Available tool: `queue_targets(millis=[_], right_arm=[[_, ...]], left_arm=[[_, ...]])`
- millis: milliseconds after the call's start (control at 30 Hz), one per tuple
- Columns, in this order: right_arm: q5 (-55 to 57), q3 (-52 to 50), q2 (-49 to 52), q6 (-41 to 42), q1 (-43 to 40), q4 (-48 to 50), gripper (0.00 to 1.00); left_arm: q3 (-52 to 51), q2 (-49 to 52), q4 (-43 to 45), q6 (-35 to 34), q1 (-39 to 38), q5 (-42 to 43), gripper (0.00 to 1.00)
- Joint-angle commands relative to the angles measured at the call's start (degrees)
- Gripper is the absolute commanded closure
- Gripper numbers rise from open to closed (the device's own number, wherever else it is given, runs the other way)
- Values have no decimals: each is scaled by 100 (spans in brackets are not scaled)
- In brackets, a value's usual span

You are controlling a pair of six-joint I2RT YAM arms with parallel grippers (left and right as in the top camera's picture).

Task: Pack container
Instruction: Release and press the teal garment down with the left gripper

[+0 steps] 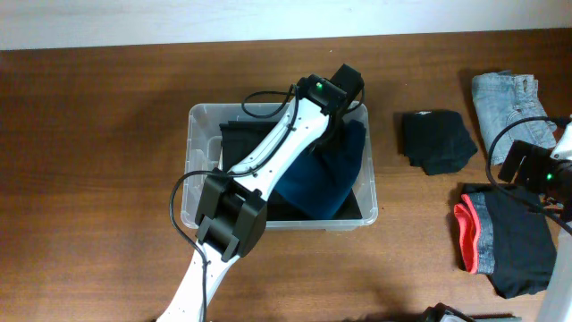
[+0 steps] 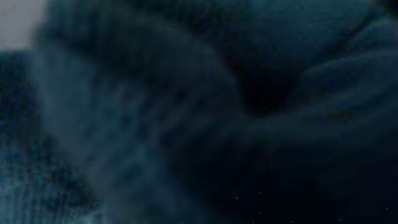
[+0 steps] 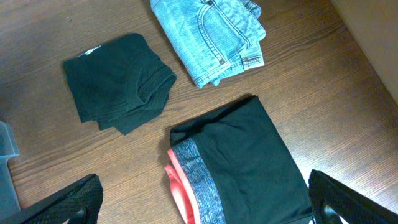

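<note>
**Pack container, mid-table.** One clear container [image 1: 198, 170] sits at the centre of the wooden table [image 1: 89, 134], with 2 arms around it.

The left arm [image 1: 277, 152] extends into the container. The left gripper [image 1: 340, 89] is down at the container's far-right corner, over a dark blue garment [image 1: 326, 174]. Black cloth [image 1: 239, 136] lies in the container's far-left part and under the blue piece; whether that is 1 black item or more, can't tell. The left jaws are closed. The wrist housing hides them from above, so whether they pinch cloth, can't tell.

Outside lie 3 folded pieces, all to the container's right:
- a black folded garment [image 1: 436, 139], nearest the container
- jeans [image 1: 505, 100], beyond it and toward the back
- black shorts [image 1: 505, 240] w/ a red-and-grey waistband, toward the front

The right gripper [image 3: 202, 193] hangs above the shorts, well apart from the container. Its jaws are spread wide and hold nothing; its fingers [image 3: 65, 202] show at either lower corner of its own cam.

**Views:**
- The left wrist cam gives only blurred dark blue fabric, filling the frame.
- The right wrist cam shows the 3 outside pieces close up: the jeans' seams & pocket stitching, and the shorts' grey band beside the red edge.
- Only the overhead cam takes in both arms & the container's contents.
</note>
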Motion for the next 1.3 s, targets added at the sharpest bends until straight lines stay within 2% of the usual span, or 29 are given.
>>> queue_targets(millis=[0,233,467,500,600,833,1000,1167,1267], right_arm=[[-13,55,-22,52,-20,15,2],[-13,55,-22,50,-20,15,2],[-13,55,-22,50,-20,15,2],[-13,55,-22,52,-20,15,2],[-13,55,-22,50,-20,15,2],[-13,55,-22,50,-20,15,2],[-13,55,-22,52,-20,15,2],[-13,55,-22,50,-20,15,2],[-13,55,-22,50,-20,15,2]], left_arm=[[173,168,-234,-55,20,-409,99],[1213,90,-833,-50,57,-922,99],[2299,28,-1930,105,103,-863,99],[2288,-17,-1930,424,103,-522,99],[2277,-22,-1930,579,111,164,99],[1753,-22,-1930,852,111,225,99],[1290,-42,-1932,1117,107,732,99],[870,-201,-1932,1187,94,863,100],[688,-267,-1932,1366,66,1381,100]])
